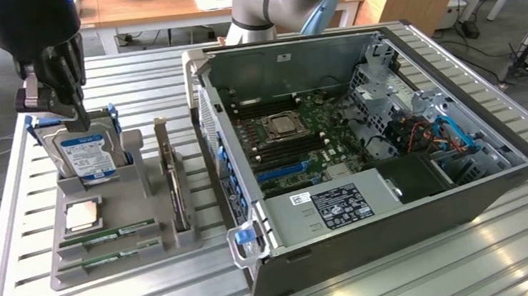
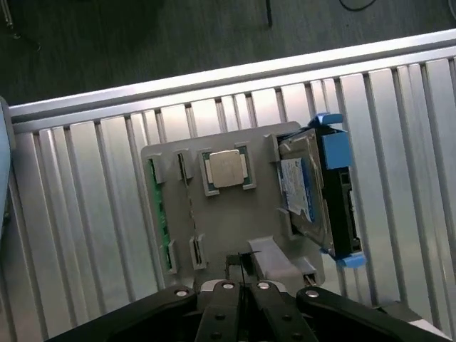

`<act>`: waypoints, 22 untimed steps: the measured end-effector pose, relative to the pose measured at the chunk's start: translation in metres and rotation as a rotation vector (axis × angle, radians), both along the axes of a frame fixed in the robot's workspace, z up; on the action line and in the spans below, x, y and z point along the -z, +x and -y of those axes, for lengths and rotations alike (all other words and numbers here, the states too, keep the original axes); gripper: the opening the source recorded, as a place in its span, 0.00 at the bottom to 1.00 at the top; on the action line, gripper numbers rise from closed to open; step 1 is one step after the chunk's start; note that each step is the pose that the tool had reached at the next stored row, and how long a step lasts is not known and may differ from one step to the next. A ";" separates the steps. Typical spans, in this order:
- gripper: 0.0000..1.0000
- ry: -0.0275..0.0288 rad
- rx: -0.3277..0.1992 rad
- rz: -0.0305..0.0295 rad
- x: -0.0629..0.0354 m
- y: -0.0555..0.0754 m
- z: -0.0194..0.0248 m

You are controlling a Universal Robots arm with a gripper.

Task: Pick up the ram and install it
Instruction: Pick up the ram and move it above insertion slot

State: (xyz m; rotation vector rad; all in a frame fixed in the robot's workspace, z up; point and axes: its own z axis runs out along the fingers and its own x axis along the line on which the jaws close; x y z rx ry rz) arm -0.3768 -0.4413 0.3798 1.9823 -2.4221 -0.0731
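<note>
Ram sticks lie side by side in the grey holder tray on the slatted surface, beside the CPU chip. The pincer is closed on nothing, above the tray, to one side of the upright hard drive.

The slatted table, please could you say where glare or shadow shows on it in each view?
Exterior view: bright glare patches on the table slats near the computer case. Wrist view: the slats gleam around the grey holder, while the floor beyond lies dark.
</note>
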 end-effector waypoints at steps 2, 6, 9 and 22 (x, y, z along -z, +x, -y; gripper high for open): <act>0.11 0.0000 -0.029 0.0000 0.0001 0.000 0.0000; 0.11 0.0000 -0.086 0.0000 0.0002 0.000 0.0000; 0.11 0.0000 -0.122 -0.0001 0.0002 0.000 0.0000; 0.11 0.0000 -0.128 0.0000 0.0002 0.000 0.0000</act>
